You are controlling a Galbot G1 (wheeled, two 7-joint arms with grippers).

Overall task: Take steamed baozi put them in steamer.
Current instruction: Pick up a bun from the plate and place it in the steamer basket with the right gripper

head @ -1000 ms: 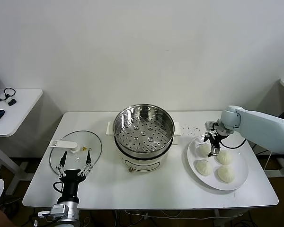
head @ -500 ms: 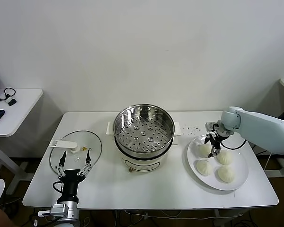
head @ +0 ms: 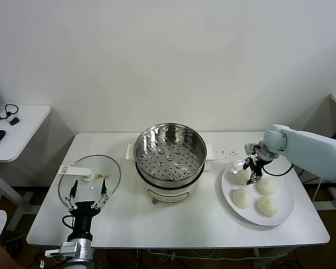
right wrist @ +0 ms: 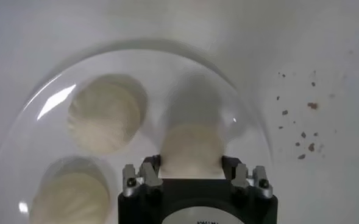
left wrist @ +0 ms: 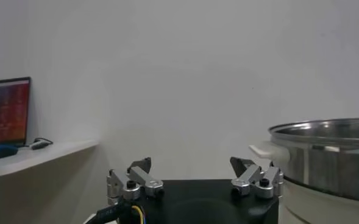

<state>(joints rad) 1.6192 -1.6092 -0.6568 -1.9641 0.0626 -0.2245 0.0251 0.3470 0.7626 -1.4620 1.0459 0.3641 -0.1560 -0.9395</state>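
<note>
Right claw [right wrist: 191, 173]: clamped on one steamed baozi [right wrist: 190, 149] over the white plate [head: 284, 210].
Left claw [head: 88, 197]: fingers apart, idle by the glass lid [head: 109, 171].
Risk: soft dough may squash or slip before reaching the steamer [head: 170, 151].

baozi [head: 256, 191]: four, pleated, cream-white, grouped right | steamer [head: 169, 161]: steel, uncovered, centre

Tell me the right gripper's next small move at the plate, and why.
Probably a short straight lift. The right gripper has its fingers against both sides of one steamed baozi on the white plate, with the other buns close beside it. The steamer stands open with an empty perforated tray, so rising clear before swinging toward it looks sensible. The left gripper waits open by the glass lid.
</note>
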